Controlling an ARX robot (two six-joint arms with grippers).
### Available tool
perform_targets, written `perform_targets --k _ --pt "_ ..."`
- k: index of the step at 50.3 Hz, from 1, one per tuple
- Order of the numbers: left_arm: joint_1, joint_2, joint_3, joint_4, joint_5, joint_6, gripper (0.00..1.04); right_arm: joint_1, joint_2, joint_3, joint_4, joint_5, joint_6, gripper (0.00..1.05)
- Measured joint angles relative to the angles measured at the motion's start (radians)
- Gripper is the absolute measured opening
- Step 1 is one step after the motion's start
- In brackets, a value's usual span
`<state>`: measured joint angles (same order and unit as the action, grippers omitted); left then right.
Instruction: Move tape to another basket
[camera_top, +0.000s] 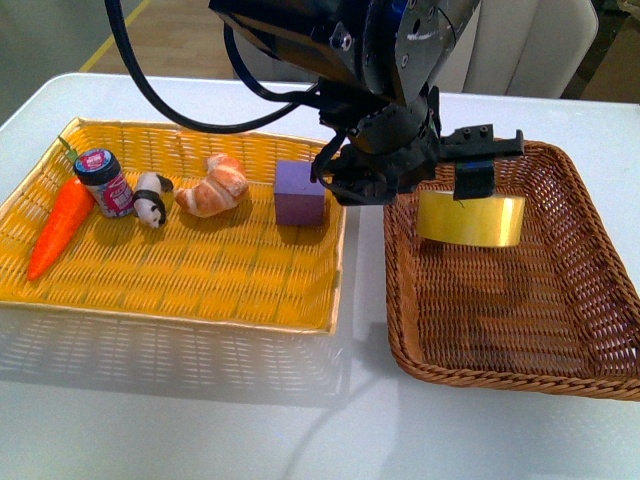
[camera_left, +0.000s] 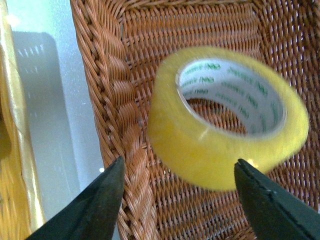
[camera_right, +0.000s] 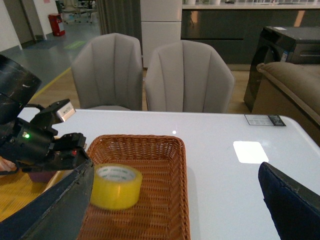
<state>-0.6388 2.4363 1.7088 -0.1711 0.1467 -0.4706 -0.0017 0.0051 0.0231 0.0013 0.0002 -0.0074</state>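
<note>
The tape (camera_top: 470, 220), a yellowish roll with a white printed core, shows blurred inside the dark brown wicker basket (camera_top: 510, 370) near its far left corner. My left gripper (camera_top: 440, 165) hangs open just above it, and nothing touches the roll. In the left wrist view the tape (camera_left: 225, 135) lies tilted beyond the spread fingertips (camera_left: 107, 192), over the basket's weave (camera_left: 120, 75). Whether it rests on the floor I cannot tell. My right gripper (camera_right: 176, 167) stands open and empty, well away from the tape (camera_right: 116, 186) and basket (camera_right: 165, 200).
A bright yellow woven tray (camera_top: 200, 280) lies left of the basket, holding a carrot (camera_top: 60, 225), a small jar (camera_top: 105, 182), a panda toy (camera_top: 150, 200), a croissant (camera_top: 213, 187) and a purple block (camera_top: 300, 192). Two grey chairs (camera_right: 185, 75) stand beyond the white table.
</note>
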Motion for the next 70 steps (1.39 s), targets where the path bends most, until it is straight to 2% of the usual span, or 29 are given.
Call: perform_targets --k 9,18,27,29,31,33,37,42,53,70 --pt "0.003 -0.050 -0.097 0.074 -0.006 -0.012 0.97 0.000 0.000 0.000 0.000 0.000 0.000 0.96" --pt "0.056 -0.192 -0.272 0.237 -0.019 -0.047 0.96 0.000 0.000 0.000 0.000 0.000 0.000 0.96" --pt "0.160 -0.385 -0.496 0.419 -0.040 -0.076 0.96 0.000 0.000 0.000 0.000 0.000 0.000 0.96" --pt "0.177 -0.420 -0.583 0.590 -0.176 -0.006 0.90 0.000 0.000 0.000 0.000 0.000 0.000 0.96" --pt "0.204 -0.469 -0.717 0.848 -0.355 0.100 0.81 0.000 0.000 0.000 0.000 -0.005 0.000 0.96" --pt "0.247 -0.540 -0.867 1.058 -0.443 0.219 0.72 0.000 0.000 0.000 0.000 -0.003 0.000 0.96" --pt "0.337 -0.698 -1.101 1.307 -0.453 0.364 0.54 0.000 0.000 0.000 0.000 0.002 0.000 0.96" --pt "0.373 -0.805 -1.227 1.350 -0.412 0.416 0.38 0.000 0.000 0.000 0.000 -0.001 0.000 0.96" --pt "0.439 -0.952 -1.410 1.343 -0.343 0.451 0.03 0.000 0.000 0.000 0.000 0.000 0.000 0.96" --pt "0.529 -1.261 -1.590 1.213 -0.251 0.459 0.02 0.000 0.000 0.000 0.000 0.000 0.000 0.96"
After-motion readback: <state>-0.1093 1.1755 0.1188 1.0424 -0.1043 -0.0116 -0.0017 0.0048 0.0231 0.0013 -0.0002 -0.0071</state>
